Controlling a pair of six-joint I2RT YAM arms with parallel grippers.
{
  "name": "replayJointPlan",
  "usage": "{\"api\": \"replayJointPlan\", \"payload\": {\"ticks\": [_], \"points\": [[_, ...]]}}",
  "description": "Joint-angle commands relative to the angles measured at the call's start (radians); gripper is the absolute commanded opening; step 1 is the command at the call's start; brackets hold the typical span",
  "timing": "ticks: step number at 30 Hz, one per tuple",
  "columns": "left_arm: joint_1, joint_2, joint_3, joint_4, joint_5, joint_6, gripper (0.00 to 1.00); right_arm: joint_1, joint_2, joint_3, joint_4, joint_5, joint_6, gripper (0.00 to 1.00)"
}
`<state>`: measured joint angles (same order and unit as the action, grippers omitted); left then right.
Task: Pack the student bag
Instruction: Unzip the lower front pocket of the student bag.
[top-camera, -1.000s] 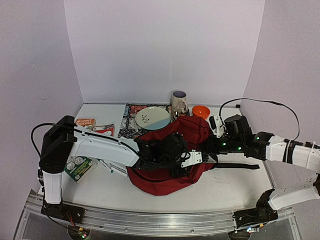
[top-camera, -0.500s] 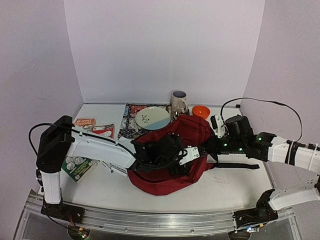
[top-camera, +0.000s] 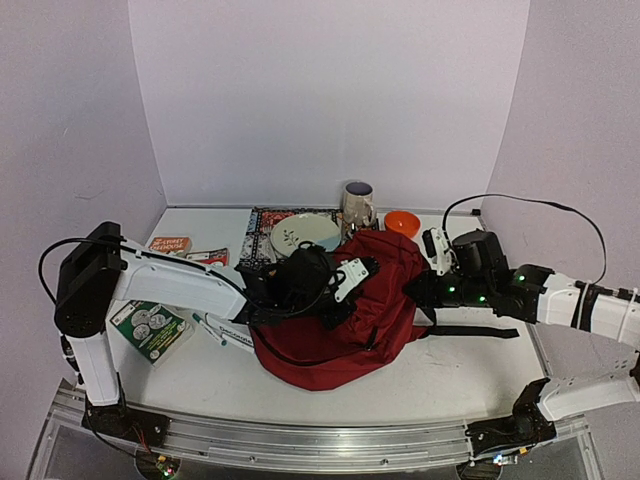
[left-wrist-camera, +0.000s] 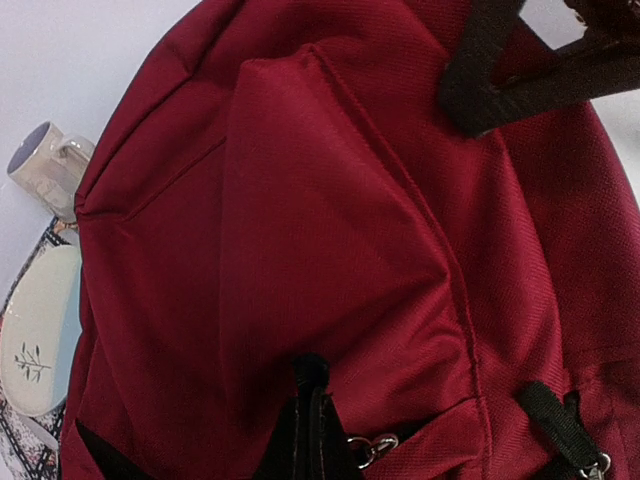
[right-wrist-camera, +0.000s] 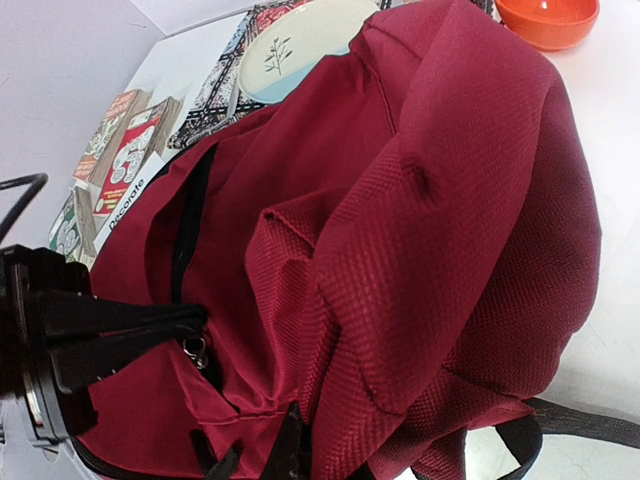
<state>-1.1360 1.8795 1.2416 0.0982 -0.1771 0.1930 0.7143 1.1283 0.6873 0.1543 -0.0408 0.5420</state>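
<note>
The student bag (top-camera: 340, 335), dark red and slumped on its side, lies on the tabletop (top-camera: 450, 370) between the two arms. The left arm (top-camera: 180, 283) reaches to the bag's left side, its jaws closed, pinching the pull of a black zipper and drawing it along the bag. The right arm (top-camera: 555, 300) comes in at the bag's right side, and its jaws are clamped on a fold of the red cloth (right-wrist-camera: 440, 200). Just behind the bag a plate (top-camera: 305, 236) rests on a patterned mat (top-camera: 258, 245), with a mug (top-camera: 357, 205) and an orange bowl (top-camera: 402, 222) nearby. Books (top-camera: 170, 244) and a green booklet (top-camera: 150, 328) lie left of the bag.
</note>
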Motion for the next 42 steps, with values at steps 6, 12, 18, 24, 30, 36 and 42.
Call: {"api": "replayJointPlan", "payload": {"ticks": [6, 12, 18, 24, 30, 36, 42], "points": [[0.100, -0.072, -0.052, 0.044, -0.071, -0.258, 0.00, 0.007, -0.035, -0.015, -0.041, 0.096, -0.026, 0.00], [0.183, -0.082, -0.078, 0.044, -0.141, -0.361, 0.00, 0.005, -0.061, -0.056, -0.092, 0.173, 0.002, 0.00], [0.281, -0.106, -0.082, 0.039, -0.150, -0.420, 0.00, -0.005, -0.094, -0.086, -0.144, 0.253, 0.046, 0.00], [0.344, -0.101, -0.068, 0.029, -0.156, -0.465, 0.00, -0.021, -0.111, -0.097, -0.177, 0.291, 0.058, 0.00], [0.369, -0.067, -0.055, 0.030, -0.053, -0.513, 0.00, -0.037, -0.111, -0.103, -0.188, 0.278, 0.032, 0.00], [0.369, -0.048, -0.049, 0.046, 0.125, -0.555, 0.00, -0.036, -0.113, -0.041, -0.162, 0.199, -0.112, 0.11], [0.367, -0.060, -0.041, 0.061, 0.255, -0.581, 0.00, -0.034, -0.073, 0.120, -0.212, 0.150, -0.258, 0.35]]}}
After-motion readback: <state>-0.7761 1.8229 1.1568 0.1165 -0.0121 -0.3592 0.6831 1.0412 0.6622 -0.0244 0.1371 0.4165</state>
